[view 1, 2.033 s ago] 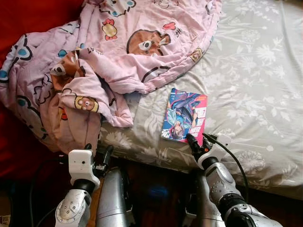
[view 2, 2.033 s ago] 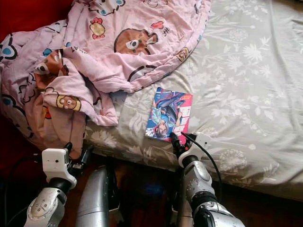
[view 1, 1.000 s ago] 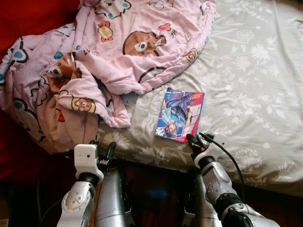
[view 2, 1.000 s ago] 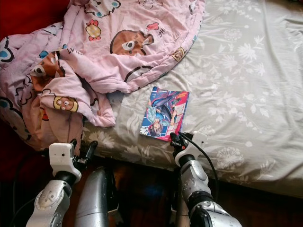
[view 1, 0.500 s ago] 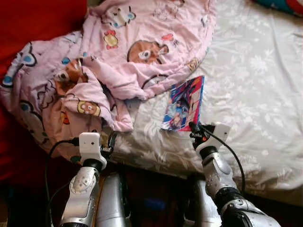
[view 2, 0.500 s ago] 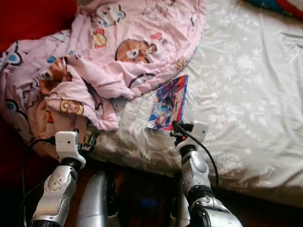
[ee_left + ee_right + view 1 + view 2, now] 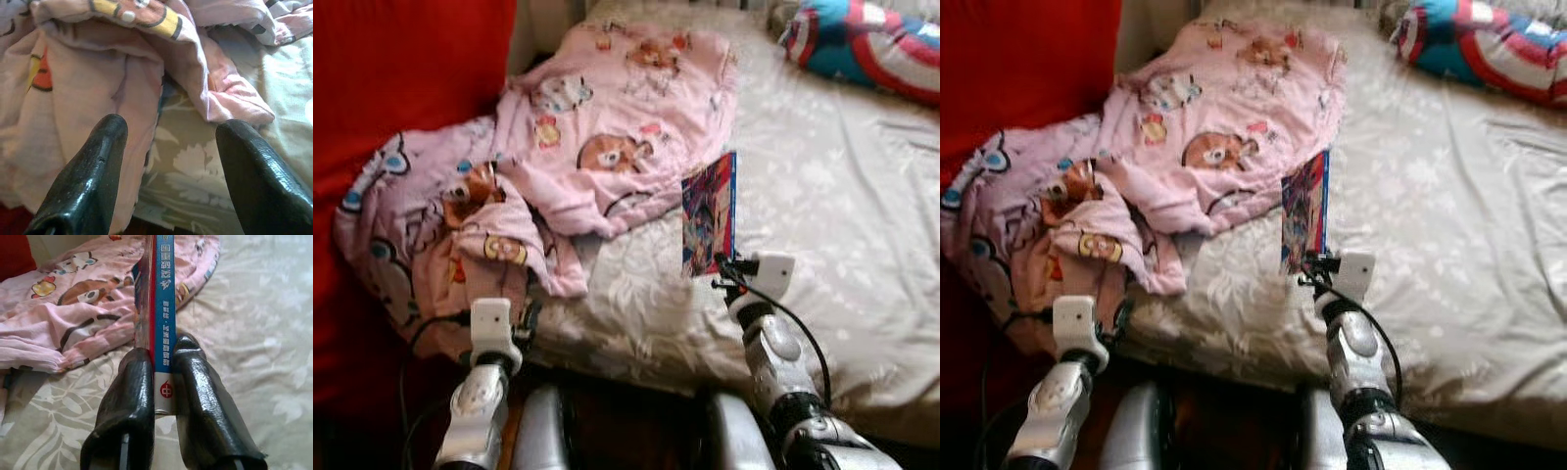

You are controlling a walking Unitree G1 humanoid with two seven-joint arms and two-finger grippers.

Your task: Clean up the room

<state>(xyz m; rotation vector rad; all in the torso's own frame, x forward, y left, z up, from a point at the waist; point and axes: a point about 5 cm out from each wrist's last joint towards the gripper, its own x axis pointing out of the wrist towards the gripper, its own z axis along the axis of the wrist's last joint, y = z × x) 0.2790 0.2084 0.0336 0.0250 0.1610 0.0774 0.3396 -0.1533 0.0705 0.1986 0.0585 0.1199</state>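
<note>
A thin comic book [image 7: 709,212] with a blue spine [image 7: 163,308] stands on edge above the bed, lifted clear of the grey floral sheet [image 7: 822,206]. My right gripper [image 7: 720,276] is shut on its lower end, one finger [image 7: 128,401] on each cover. My left gripper [image 7: 168,161] is open near the bed's front edge, with crumpled pink blanket [image 7: 93,88] just ahead of its fingertips and nothing between them. The pink cartoon blanket [image 7: 558,166] covers the left half of the bed.
A blue, red and white pillow [image 7: 871,44] lies at the bed's far right corner. A red surface [image 7: 401,78] rises along the left side. The right part of the sheet lies bare.
My right gripper has raised the comic book from lying flat on the sheet to standing upright. The camera has tilted up, bringing the pillow into view. The left arm has hardly moved.
</note>
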